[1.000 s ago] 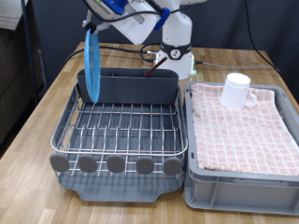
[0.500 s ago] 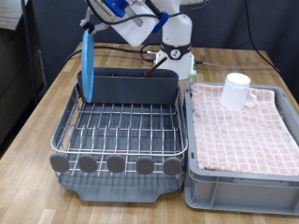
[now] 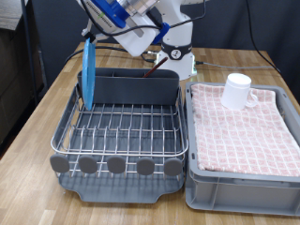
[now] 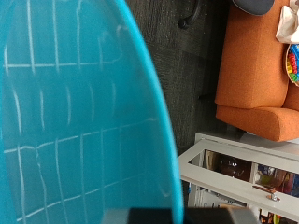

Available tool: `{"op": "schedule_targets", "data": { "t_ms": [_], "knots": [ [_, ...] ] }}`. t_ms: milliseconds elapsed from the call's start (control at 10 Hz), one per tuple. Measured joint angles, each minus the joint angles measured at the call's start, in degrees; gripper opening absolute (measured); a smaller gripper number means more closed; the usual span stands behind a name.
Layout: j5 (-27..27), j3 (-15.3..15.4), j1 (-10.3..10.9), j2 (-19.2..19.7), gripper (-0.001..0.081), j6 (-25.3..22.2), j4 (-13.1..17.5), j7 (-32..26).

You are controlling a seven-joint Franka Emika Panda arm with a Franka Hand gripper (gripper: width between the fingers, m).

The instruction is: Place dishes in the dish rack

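A light-blue plate (image 3: 88, 68) is seen held on edge above the far corner of the dish rack (image 3: 120, 129), on the exterior view's left, its lower rim still above the silver wires beside the tall grey back compartment (image 3: 136, 85). The gripper (image 3: 94, 35) is positioned directly above the plate's upper rim, at the end of the white arm (image 3: 174, 33) that rises behind the rack; the fingers are clamped on the plate. In the wrist view the frame is largely filled by the plate (image 4: 75, 121), with the grid of the rack showing faintly on its glossy blue surface. A reddish-brown spoon (image 3: 151, 68) is seen sticking up out of the back compartment, near its middle. A white mug (image 3: 238, 91) is shown upside down, handle to the exterior view's right, on the pink checked cloth (image 3: 246, 127) covering a grey crate (image 3: 242, 183) just beside the rack on the exterior view's right. Rack and crate are both carried by a wooden worktop (image 3: 28, 131).
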Motion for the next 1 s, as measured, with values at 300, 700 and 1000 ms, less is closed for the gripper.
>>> {"op": "schedule_targets", "data": {
  "t_ms": [300,700,1000],
  "knots": [
    [-1.11,-0.70,-0.02,1.92,0.0017,2.08,-1.26,2.97],
    [-1.34,-1.91,-0.03,4.60,0.0017,5.78,-2.74,6.89],
    [-1.36,-2.14,-0.03,6.01,0.0017,7.40,-3.57,8.84]
  ]
}}
